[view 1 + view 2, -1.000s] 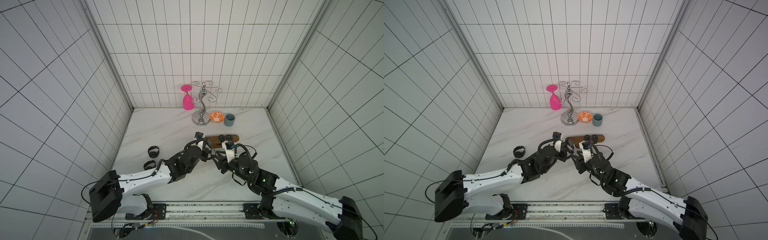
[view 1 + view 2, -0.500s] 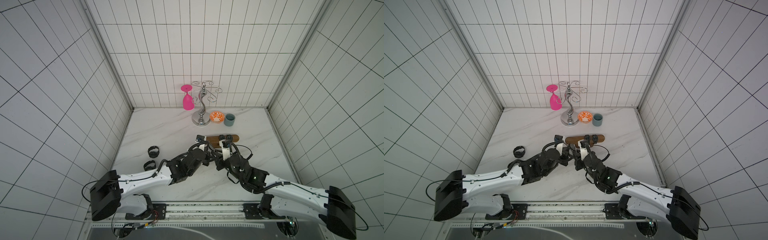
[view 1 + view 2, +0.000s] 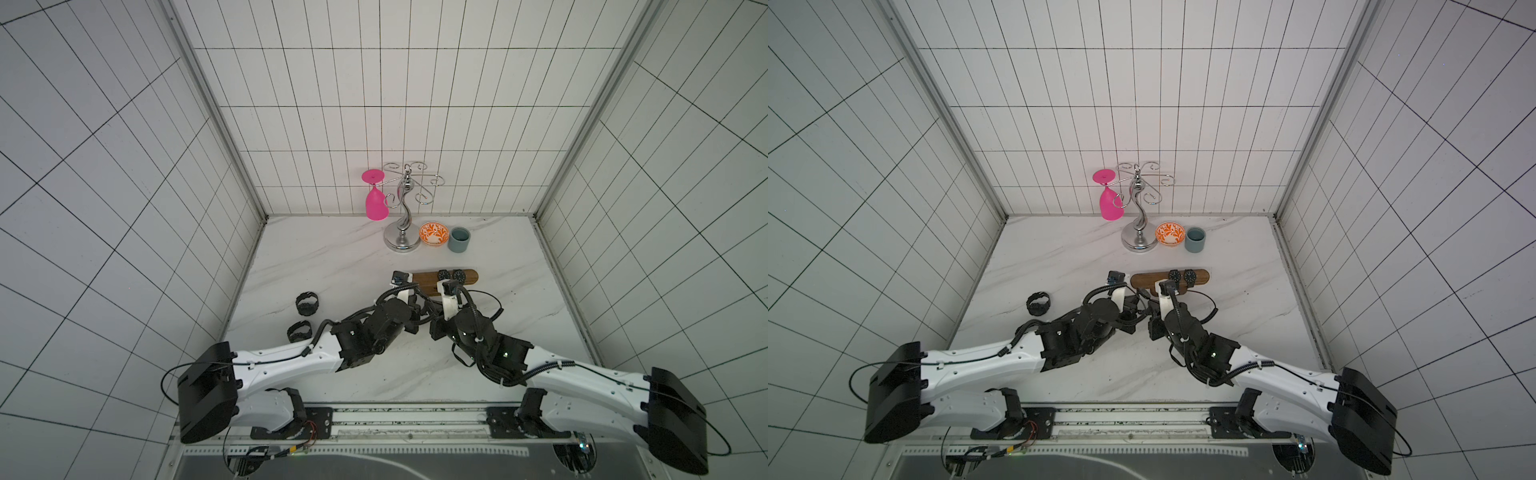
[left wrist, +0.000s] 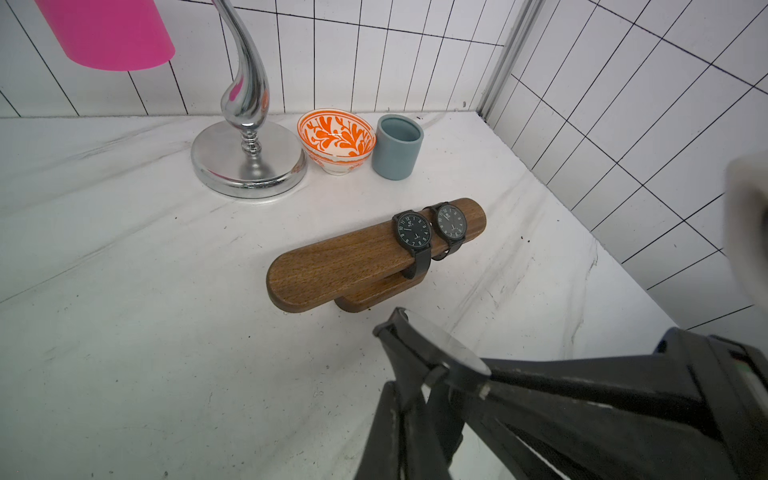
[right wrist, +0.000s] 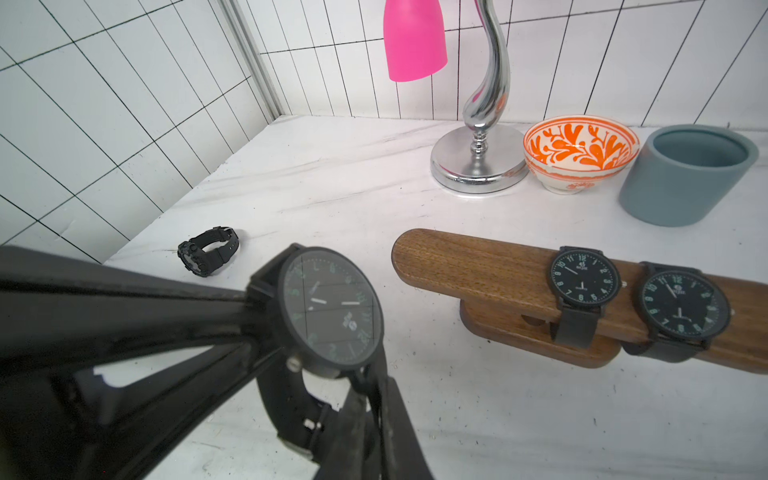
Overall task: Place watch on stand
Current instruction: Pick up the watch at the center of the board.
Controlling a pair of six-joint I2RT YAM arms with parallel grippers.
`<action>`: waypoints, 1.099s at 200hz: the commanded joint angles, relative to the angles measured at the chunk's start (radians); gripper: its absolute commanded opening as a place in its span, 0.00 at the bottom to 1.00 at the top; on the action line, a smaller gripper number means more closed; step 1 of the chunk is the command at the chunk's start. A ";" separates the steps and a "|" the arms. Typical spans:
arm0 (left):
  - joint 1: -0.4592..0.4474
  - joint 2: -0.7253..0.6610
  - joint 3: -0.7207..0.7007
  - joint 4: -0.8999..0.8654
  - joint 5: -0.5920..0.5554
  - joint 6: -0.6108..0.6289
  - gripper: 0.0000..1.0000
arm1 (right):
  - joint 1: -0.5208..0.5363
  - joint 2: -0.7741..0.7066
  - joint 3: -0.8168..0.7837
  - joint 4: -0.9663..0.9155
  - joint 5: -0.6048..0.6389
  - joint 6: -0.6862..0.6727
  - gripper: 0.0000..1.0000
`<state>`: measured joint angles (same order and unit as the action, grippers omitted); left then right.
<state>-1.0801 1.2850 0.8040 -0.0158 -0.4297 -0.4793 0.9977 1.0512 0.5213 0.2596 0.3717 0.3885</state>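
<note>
The right gripper (image 5: 372, 395) and left gripper (image 5: 249, 301) share one watch (image 5: 332, 307), just short of the stand (image 5: 478, 259).
The right gripper is pinched flat on the strap below the dial. The left gripper is clamped tight at the lug on the case's far side, so the watch hangs off the bench (image 5: 332, 187). The watch is a round analogue model with a black face, pale green numerals, a side crown and a black strap buckled into a loop. This looks like a two-handed regrasp before mounting. The next move probably calls for one gripper to let go and the loop to be threaded over the stand's bare rounded end. Further along the bar sit a matching watch (image 5: 584, 278) and its twin (image 5: 681, 305). A chunky digital watch (image 5: 208, 251) lies well apart on the bench.
</note>
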 commanded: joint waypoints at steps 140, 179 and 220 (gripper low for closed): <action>0.104 -0.318 -0.339 0.462 0.541 0.218 0.64 | -0.043 -0.287 -0.112 0.150 -0.194 -0.222 0.00; 0.137 -0.327 -0.343 0.488 0.706 0.231 0.62 | -0.045 -0.330 -0.127 0.162 -0.304 -0.251 0.00; 0.137 -0.298 -0.316 0.506 0.807 0.240 0.46 | -0.045 -0.339 -0.143 0.195 -0.380 -0.263 0.00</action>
<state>-0.9470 0.9726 0.4633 0.4561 0.2737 -0.2619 0.9615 0.7288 0.4404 0.3931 0.0650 0.1566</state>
